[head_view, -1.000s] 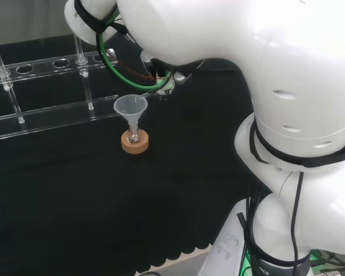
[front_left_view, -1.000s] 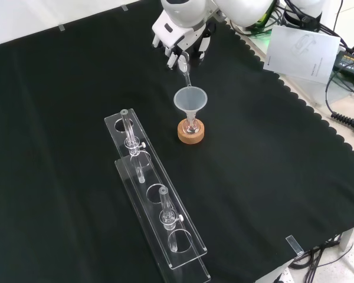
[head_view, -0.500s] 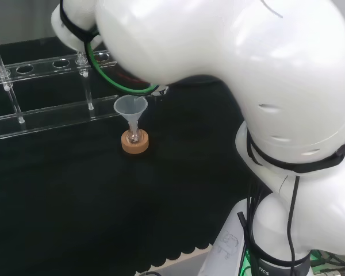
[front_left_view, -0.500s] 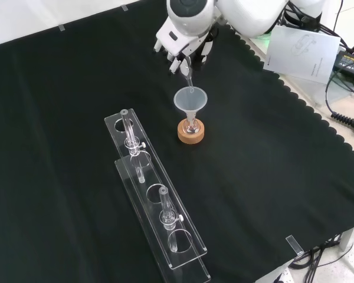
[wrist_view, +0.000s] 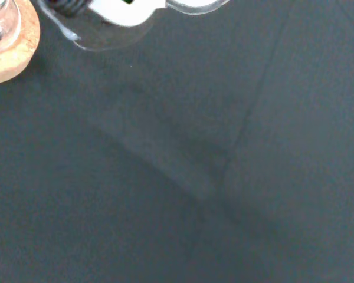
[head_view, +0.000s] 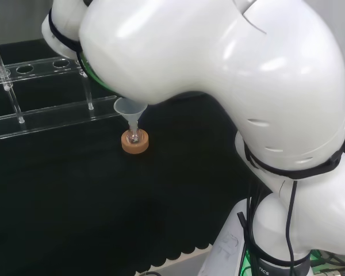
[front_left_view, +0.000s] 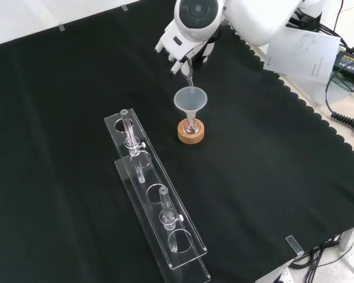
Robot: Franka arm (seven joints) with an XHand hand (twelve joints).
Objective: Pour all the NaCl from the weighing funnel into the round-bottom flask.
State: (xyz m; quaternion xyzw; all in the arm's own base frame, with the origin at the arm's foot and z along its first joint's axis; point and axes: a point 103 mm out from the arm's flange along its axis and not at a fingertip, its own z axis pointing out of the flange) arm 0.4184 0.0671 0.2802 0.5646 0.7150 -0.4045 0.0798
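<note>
In the front view the hand [front_left_view: 186, 48] is curled round a clear weighing funnel [front_left_view: 189, 75]. It is tilted steeply, with its spout reaching down to the rim of a clear plastic funnel [front_left_view: 190, 99]. That funnel sits in the neck of a small round-bottom flask [front_left_view: 191, 125] on a cork ring [front_left_view: 191, 133]. In the head view the plastic funnel [head_view: 129, 107] and the cork ring [head_view: 135, 143] stand just left of the arm's big white links. The wrist view catches the cork ring [wrist_view: 15, 44] and a blurred white part of the hand [wrist_view: 121, 9]. I cannot make out any powder.
One long clear rack [front_left_view: 156, 200] with test tubes stands in front of the flask in the front view, and at the back left in the head view [head_view: 46, 86]. White paper [front_left_view: 304, 53] and cables lie beyond the cloth's scalloped edge on the right.
The arm has turned. In the front view the hand shifted slightly right and the weighing funnel's spout stayed at the plastic funnel's rim. In the head view the white links now cover the hand.
</note>
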